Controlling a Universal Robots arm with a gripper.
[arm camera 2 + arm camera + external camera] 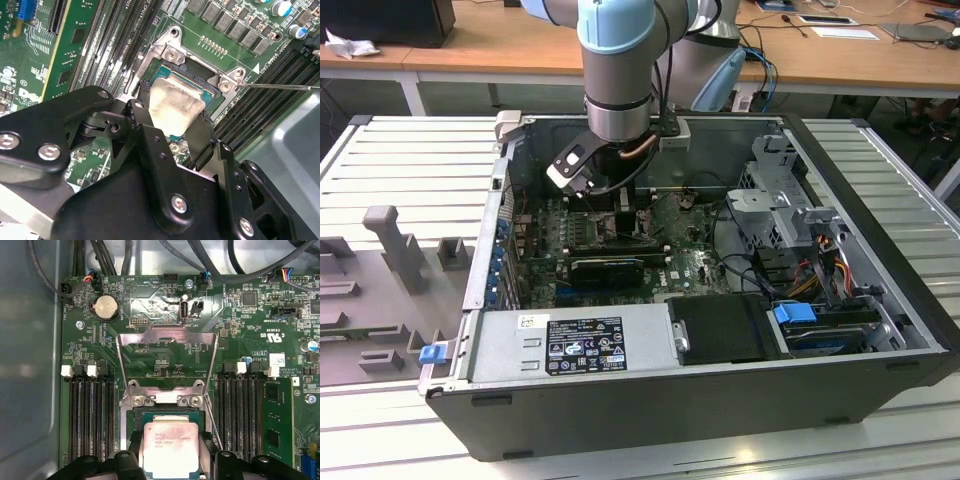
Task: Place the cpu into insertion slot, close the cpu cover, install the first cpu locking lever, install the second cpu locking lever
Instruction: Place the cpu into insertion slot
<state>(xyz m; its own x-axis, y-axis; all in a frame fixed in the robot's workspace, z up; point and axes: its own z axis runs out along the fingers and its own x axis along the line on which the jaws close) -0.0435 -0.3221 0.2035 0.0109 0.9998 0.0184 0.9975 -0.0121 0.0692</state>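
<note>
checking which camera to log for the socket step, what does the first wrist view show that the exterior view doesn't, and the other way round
First wrist view: the cpu cover standing open, the cpu between the fingers at the insertion slot, and a coin battery.
Exterior view: the whole open case, the power supply along its front edge, the arm reaching in, and the slatted table.
Both: the green motherboard.

Silver-grey cpu [170, 447], green motherboard [240, 330]
</note>
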